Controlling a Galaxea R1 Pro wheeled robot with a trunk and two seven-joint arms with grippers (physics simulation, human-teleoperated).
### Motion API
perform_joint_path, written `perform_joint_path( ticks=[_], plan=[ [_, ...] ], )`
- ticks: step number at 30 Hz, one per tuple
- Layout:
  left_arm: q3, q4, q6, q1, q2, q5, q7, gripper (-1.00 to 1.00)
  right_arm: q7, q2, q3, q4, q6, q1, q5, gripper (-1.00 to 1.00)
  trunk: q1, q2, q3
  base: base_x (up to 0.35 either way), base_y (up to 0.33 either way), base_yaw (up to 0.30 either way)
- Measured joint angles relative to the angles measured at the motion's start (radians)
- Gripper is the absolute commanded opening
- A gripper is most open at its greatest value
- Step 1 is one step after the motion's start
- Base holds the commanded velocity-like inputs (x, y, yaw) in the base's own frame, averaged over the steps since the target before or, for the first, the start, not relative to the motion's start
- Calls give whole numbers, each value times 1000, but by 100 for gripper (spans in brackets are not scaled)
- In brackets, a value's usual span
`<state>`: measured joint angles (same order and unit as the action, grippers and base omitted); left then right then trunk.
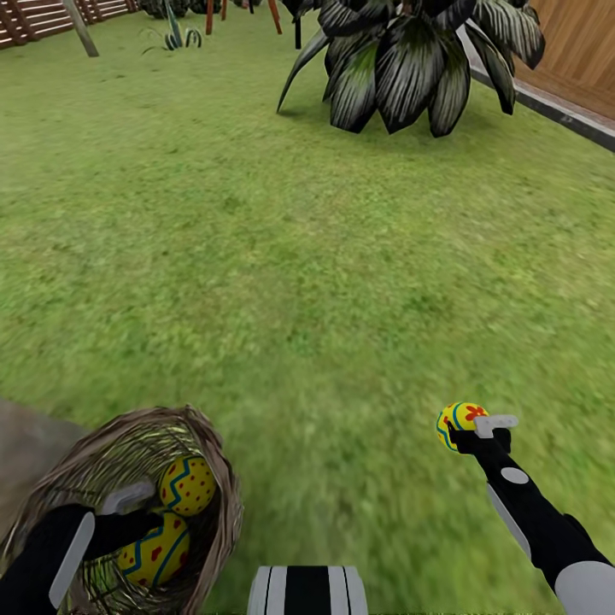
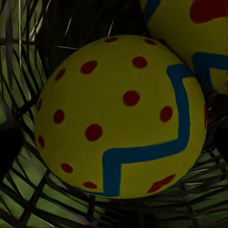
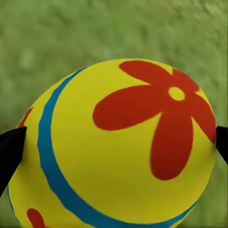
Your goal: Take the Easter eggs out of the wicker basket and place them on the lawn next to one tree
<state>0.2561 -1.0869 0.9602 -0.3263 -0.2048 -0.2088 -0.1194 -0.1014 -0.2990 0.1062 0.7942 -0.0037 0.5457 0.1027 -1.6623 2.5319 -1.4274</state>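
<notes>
The left gripper [image 1: 128,512] is sunk in the wicker basket [image 1: 218,478], its jaw tips visible. The flowered egg [image 3: 123,147] between the right jaws runs off-frame.

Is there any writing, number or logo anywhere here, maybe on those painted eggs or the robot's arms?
None: no readable text in any view.
The flower egg held by the right gripper bears only a red flower and blue stripes.
The dotted egg in the wicker basket bears only red dots and a blue zigzag.
The arms show plain white patches, no lettering.
</notes>
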Motion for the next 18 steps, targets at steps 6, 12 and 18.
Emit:
perform_joint_path(
  ticks=[6,12,18],
  plan=[
    [-3,-6,0,0,10,0,0,100,0,0,0,0,0,-1,0,-100,-3,1,-23,0,0,0],
    [-2,-11,0,0,12,0,-1,100,0,1,1,0,1,-2,-1,-100,-5,3,-46,0,0,0],
    [-1,-10,-2,0,13,5,0,100,0,2,2,-1,1,-2,-1,-100,-8,4,-70,0,0,0]
  ],
)
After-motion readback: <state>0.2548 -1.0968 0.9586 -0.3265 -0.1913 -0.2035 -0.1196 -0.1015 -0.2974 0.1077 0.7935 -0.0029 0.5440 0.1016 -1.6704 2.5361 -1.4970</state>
